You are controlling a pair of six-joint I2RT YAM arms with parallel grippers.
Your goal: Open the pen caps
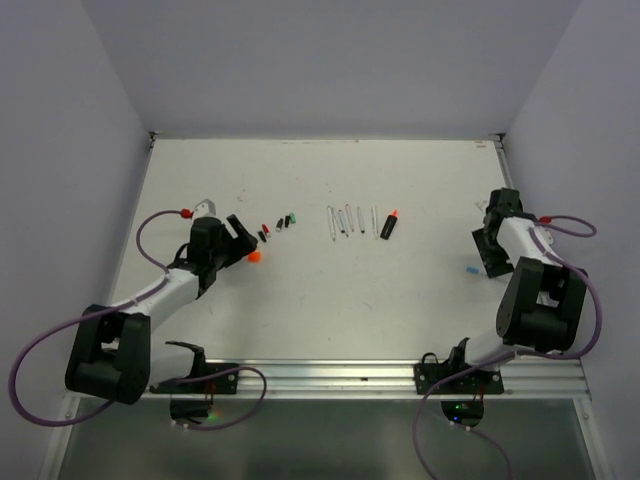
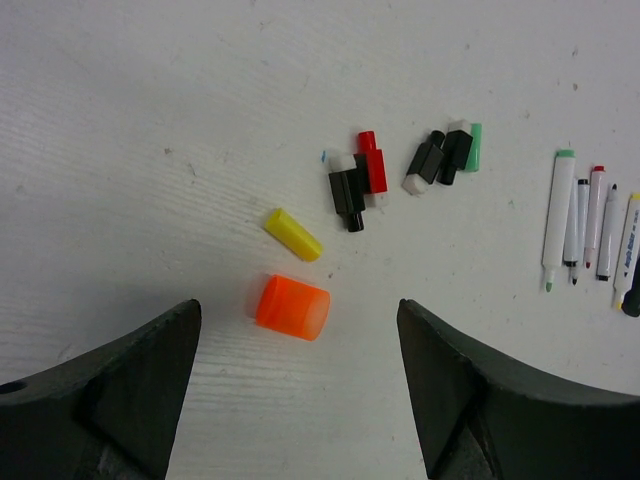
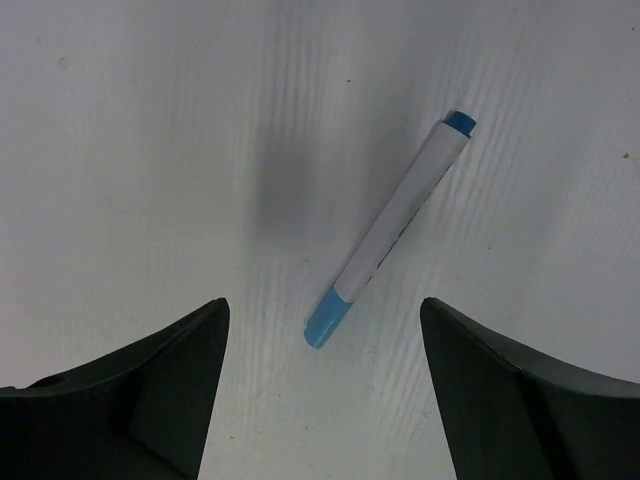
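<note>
My left gripper [image 1: 242, 240] [image 2: 298, 335] is open and empty. A loose orange cap [image 2: 292, 307] [image 1: 254, 256] lies on the table just ahead of its fingertips. Beyond it lie a yellow cap [image 2: 293, 234], a black and red cluster of caps [image 2: 357, 180] and a black and green cluster [image 2: 445, 155]. Several uncapped white pens [image 2: 585, 225] [image 1: 345, 222] lie side by side to the right. My right gripper [image 1: 488, 258] [image 3: 323, 338] is open and empty over a white pen [image 3: 395, 225] [image 1: 472, 269]. Its blue cap [image 3: 325, 325] points in between the fingertips.
A black marker with an orange tip [image 1: 389, 226] lies right of the pen row. Purple cables with red connectors [image 1: 185, 213] loop beside both arms. The white table [image 1: 330, 300] is walled at the back and both sides.
</note>
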